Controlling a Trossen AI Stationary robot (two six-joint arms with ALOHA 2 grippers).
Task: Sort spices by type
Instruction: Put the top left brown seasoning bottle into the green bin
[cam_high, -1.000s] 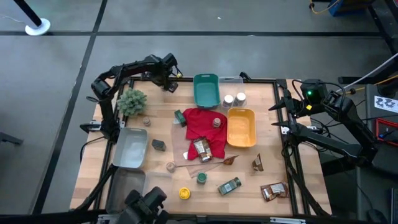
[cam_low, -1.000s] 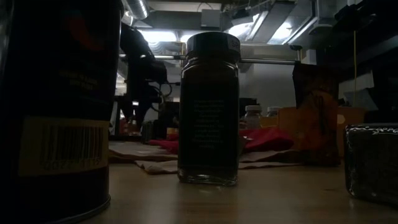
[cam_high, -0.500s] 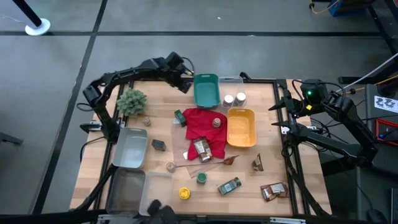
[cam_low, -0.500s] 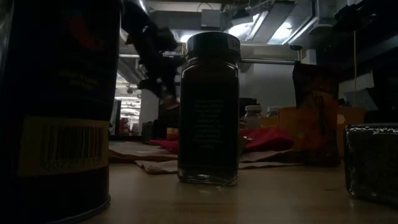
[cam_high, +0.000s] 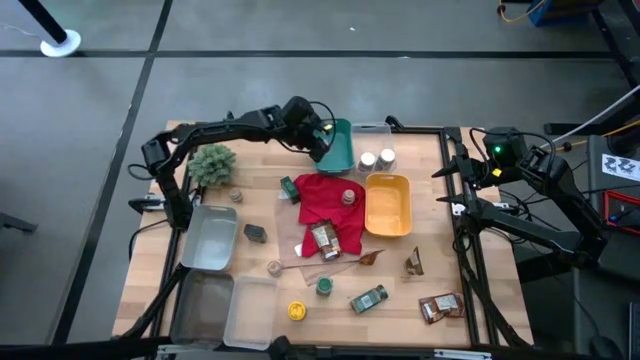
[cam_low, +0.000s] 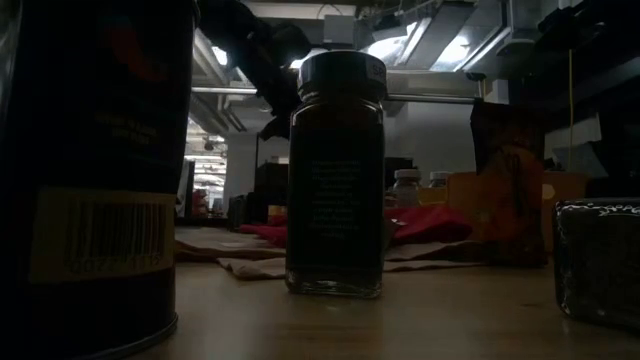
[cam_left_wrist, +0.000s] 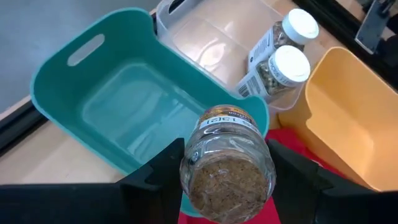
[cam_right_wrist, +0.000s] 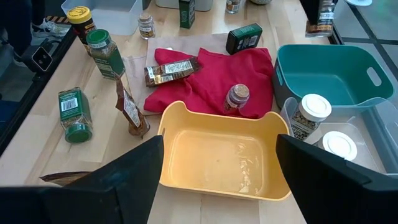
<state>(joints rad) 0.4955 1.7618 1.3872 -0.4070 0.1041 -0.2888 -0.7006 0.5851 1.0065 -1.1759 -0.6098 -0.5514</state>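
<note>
From above, the left gripper (cam_high: 322, 143) hangs over the left rim of the teal bin (cam_high: 336, 152) at the far side of the table, while the right gripper (cam_high: 462, 190) waits off the table's right edge beside the yellow bin (cam_high: 388, 205). Other spices lie scattered: a jar on the red cloth (cam_high: 318, 196), a foil packet (cam_high: 324, 240) at the cloth's near edge, a yellow-lidded jar (cam_high: 297, 311) and a green-lidded jar (cam_high: 369, 298) toward the near side. The low view is dark; a tall jar (cam_low: 336, 175) stands close to the camera, and the left arm shows only as a silhouette high behind it. In the left wrist view, the fingers are clamped on a small glass jar (cam_left_wrist: 227, 165) of brownish spice, bottom toward the camera, held just above the teal bin (cam_left_wrist: 112, 93), which is empty; two white-lidded jars (cam_left_wrist: 283, 53) sit in the clear bin next to it. That jar looks light, rigid and smooth, so it could slip or crack if dropped; gripping across its body, as here, seems right. The right wrist view shows that gripper's fingers spread wide, holding nothing, beside the yellow bin (cam_right_wrist: 186, 180).
</note>
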